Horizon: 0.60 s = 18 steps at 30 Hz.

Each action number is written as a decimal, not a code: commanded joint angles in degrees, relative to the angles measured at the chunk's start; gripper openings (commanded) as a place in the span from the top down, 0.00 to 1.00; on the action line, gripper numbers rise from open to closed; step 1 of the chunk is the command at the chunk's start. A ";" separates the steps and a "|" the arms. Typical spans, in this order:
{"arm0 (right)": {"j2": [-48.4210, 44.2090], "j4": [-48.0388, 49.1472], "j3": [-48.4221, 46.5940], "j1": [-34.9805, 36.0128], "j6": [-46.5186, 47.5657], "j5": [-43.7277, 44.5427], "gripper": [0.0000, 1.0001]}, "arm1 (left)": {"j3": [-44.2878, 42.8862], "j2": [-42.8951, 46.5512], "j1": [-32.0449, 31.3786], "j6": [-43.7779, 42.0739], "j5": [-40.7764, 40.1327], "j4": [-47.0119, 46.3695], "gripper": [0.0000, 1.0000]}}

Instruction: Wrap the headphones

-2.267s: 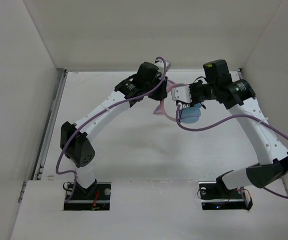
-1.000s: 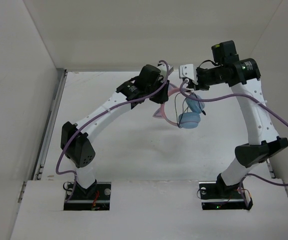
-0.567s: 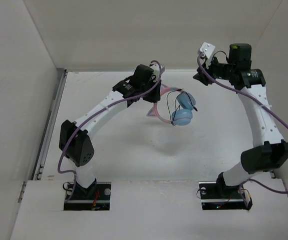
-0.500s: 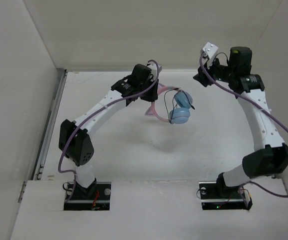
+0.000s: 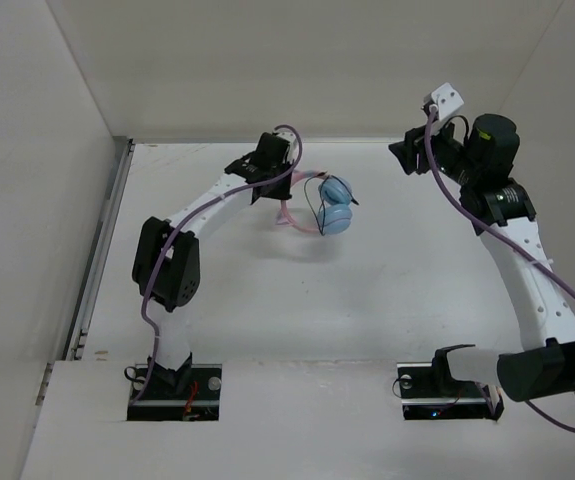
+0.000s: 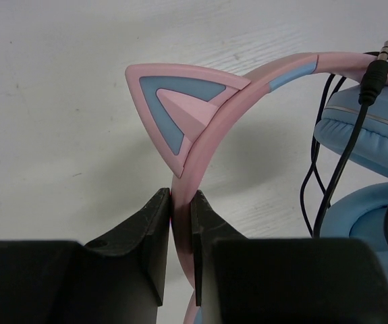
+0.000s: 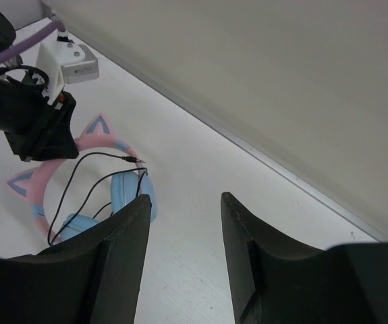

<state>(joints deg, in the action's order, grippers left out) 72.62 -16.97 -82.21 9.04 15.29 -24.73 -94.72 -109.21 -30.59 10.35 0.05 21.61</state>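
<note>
Set on a white worktop (image 5: 267, 320) walled on three sides; working at its far middle. Probably late in the winding step, judging by how things lie: holding with one side, standing off with the other.

Pinched tight with the left end effector (image 6: 180, 202) on the pink headband (image 6: 210, 128) of the headphones (image 5: 332, 205), just below a cat ear (image 6: 173, 101); gripping the band edge-on, with nothing else between the jaws. Seemingly carrying the headphones clear of the worktop, to go by the shadow beneath; cannot confirm a gap.

Parted to a middling gap at the right end effector (image 7: 183, 202) and holding nothing; raised well apart from the headphones, off to the right near the back wall (image 5: 317, 70), looking down on them.

Showing the light blue ear cups (image 6: 366, 135) close together under the band; showing the thin black cable (image 6: 328, 175) looped in several slack strands across and between them rather than drawn snug. Leaving the plug (image 6: 376, 71) sticking out free at the top, beside the headband, tucked under nothing.

Next, probably: carry the headphones further left and lower them with the left end effector, the right still standing off. Calls for a steady hold on the left; risks the loops slipping off the cups if left loose.
</note>
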 commanded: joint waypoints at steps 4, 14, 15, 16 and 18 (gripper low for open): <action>-3.36 3.09 2.76 0.15 -3.78 2.23 0.47 | 1.20 -1.79 3.20 1.43 -0.76 -6.05 0.99; -4.77 1.77 4.78 -1.17 -3.78 1.79 0.47 | 0.76 -6.36 7.08 3.36 2.49 -6.31 0.98; -4.77 1.59 4.78 -1.26 -3.78 1.70 0.47 | 0.76 -6.72 7.25 3.62 3.02 -6.31 0.98; -4.59 1.50 4.78 -1.26 -3.78 1.70 0.47 | 0.59 -7.42 7.52 3.71 3.89 -6.14 0.98; -4.51 1.33 4.70 -1.26 -3.69 1.70 0.46 | 0.59 -7.77 7.69 4.15 4.07 -6.14 0.97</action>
<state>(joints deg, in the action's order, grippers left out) 68.97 -16.56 -77.41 8.23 12.60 -23.51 -92.71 -117.78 -22.72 12.12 0.47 18.87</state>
